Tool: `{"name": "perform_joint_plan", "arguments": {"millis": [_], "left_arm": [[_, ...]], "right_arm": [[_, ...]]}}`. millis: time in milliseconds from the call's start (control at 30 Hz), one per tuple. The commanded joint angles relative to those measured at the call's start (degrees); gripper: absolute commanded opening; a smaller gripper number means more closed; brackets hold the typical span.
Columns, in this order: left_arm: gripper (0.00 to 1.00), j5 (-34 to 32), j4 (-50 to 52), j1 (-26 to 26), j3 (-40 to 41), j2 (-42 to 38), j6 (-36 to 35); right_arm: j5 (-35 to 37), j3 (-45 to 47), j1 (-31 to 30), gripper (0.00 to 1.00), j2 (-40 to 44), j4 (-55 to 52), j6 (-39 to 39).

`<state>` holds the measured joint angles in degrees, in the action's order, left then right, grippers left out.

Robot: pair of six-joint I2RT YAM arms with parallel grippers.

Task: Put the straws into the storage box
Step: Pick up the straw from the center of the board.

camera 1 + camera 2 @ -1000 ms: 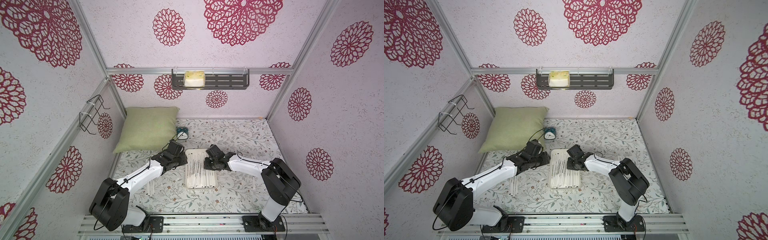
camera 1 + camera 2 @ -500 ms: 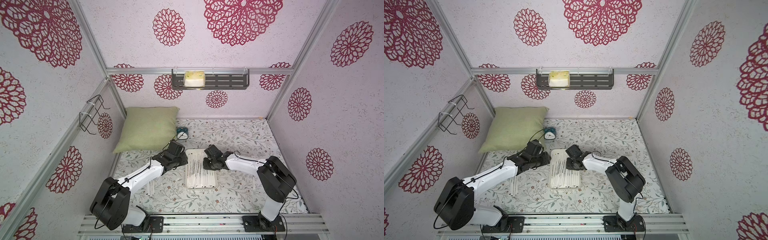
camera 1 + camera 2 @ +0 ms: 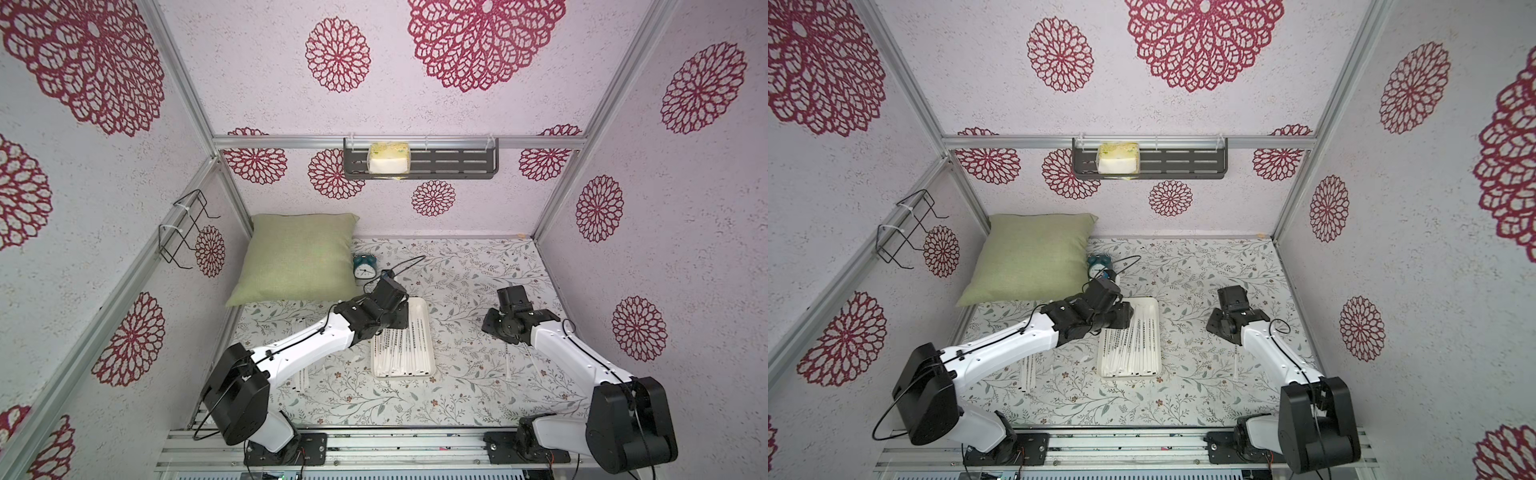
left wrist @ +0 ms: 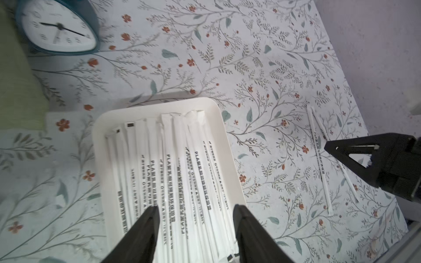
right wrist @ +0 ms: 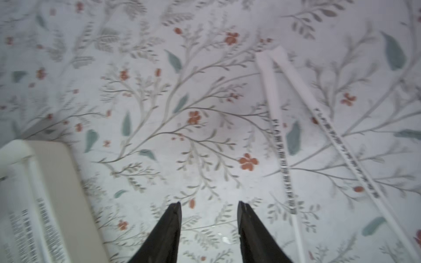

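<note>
The storage box (image 3: 420,305) (image 3: 1151,304) (image 4: 100,136) (image 5: 61,177) is a shallow white tray in the middle of the floral table, with several straws (image 3: 405,353) (image 3: 1131,353) (image 4: 177,159) lying lengthwise in it. Loose straws lie on the table left of it (image 3: 301,374) (image 3: 1027,370) and right of it (image 3: 509,365) (image 5: 282,148). My left gripper (image 3: 395,328) (image 4: 196,208) hangs open over the box's straws and holds none. My right gripper (image 3: 493,326) (image 5: 209,205) is open and empty over bare table, between the box and the right-hand loose straws.
A green pillow (image 3: 299,257) and a teal alarm clock (image 3: 365,266) stand behind the box to the left. A dark slotted shelf (image 3: 457,164) on the back wall holds a yellow-white pack (image 3: 388,158). A wire rack (image 3: 187,228) hangs on the left wall.
My right gripper has left the box, swung to the right and opened. My left gripper has moved right, over the box's far end, and opened a little wider.
</note>
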<state>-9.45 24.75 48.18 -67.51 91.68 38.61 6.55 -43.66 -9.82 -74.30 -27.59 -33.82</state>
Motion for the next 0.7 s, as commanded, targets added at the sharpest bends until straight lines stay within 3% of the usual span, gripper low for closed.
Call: {"name": "perform_joint_plan", "arguments": {"millis": [0,200,500,667], "left_arm": [[0.59,2.2,-0.3,2.1,-2.4,4.5,-1.8],[0.59,5.2,-1.1,3.1,-3.7,8.3,-2.6],[0.59,7.0,-3.5,2.8,-2.3,8.8,-2.2],[0.59,7.2,-3.8,2.3,-1.6,8.3,-2.4]], "right_arm": [[6.7,1.3,2.9,0.48,-0.8,-0.1,4.0],[8.5,2.2,5.3,0.44,-5.0,4.2,6.4],[3.2,4.7,7.1,0.39,-10.1,9.5,7.6],[1.6,5.4,7.0,0.22,-10.8,10.4,8.1]]}}
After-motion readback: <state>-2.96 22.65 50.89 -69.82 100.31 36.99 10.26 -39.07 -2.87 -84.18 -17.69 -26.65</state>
